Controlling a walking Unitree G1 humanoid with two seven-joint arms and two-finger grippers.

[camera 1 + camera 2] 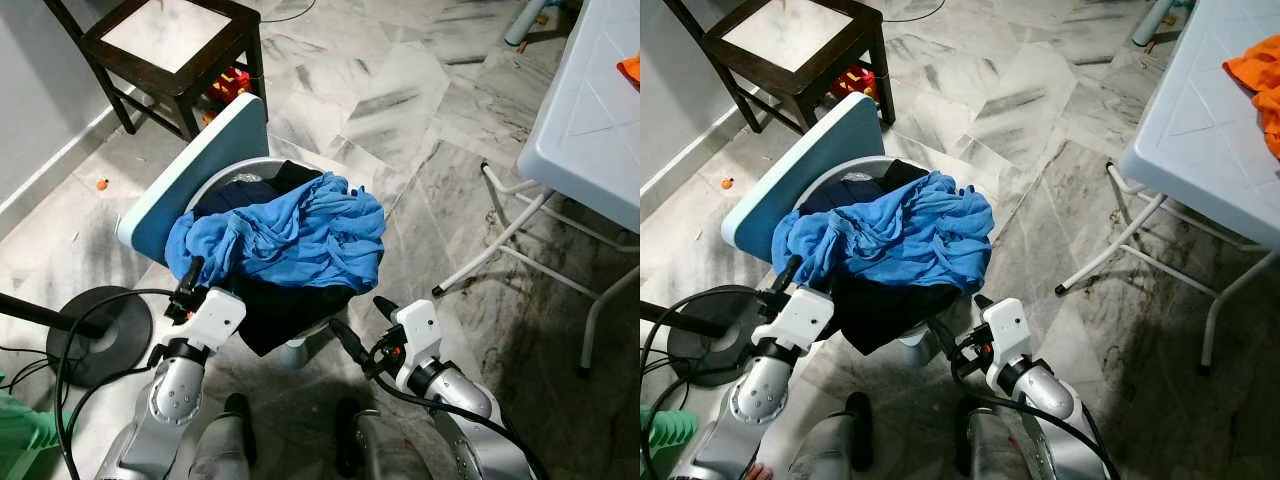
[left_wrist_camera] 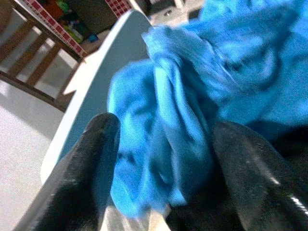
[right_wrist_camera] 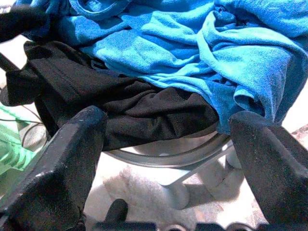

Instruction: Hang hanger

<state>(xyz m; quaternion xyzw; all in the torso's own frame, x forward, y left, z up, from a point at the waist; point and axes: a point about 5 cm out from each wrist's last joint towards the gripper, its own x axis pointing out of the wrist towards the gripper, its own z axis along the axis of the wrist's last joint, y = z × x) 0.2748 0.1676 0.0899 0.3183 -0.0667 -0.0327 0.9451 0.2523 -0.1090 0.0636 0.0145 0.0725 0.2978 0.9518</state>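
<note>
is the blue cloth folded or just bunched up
Bunched up. The blue cloth lies crumpled in loose wrinkles over black clothes heaped on the chair, one edge hanging over the seat front.

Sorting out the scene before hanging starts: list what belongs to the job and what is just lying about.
Job:
blue garment heaped on the chair
black garment under it
round chair with pale blue back
left claw, open at the blue cloth
right claw, open, near the seat edge

Lying about:
dark wooden stool
white folding table
orange cloth
black round stand base
</note>
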